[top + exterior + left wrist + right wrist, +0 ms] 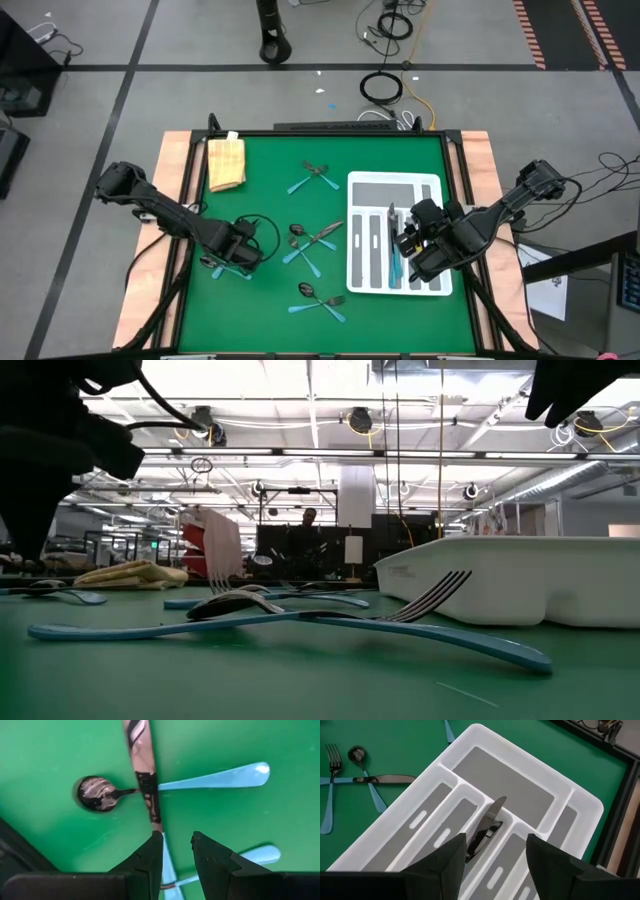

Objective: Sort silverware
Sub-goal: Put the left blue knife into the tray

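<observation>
**Green worktop, two claws at work**

Green cloth covers your worktop (270,160), and a big bright hall shows behind it in the low view.

Your left claw (238,258) is low over the left side of the worktop. Its fingers (150,865) stand a little apart. A knife (145,780) lies right in front of them, with its blue handle running down beside one finger. The claw does not have hold of it. A spoon (97,794) lies under the knife, crossing it.

Your right claw (408,248) is over the white tray (395,182) on the right side. Its fingers (445,865) stand about half open with nothing between them. A second knife (487,825) lies under it, with its blade tilted across a wall between two slots of the tray.

More forks and spoons lie in small crossed heaps in the middle of the worktop: one heap (316,176) at the far side, one heap (310,240) in the middle and one heap (318,298) at the near side. A yellow cloth (226,162) lies folded in the far left corner.
</observation>
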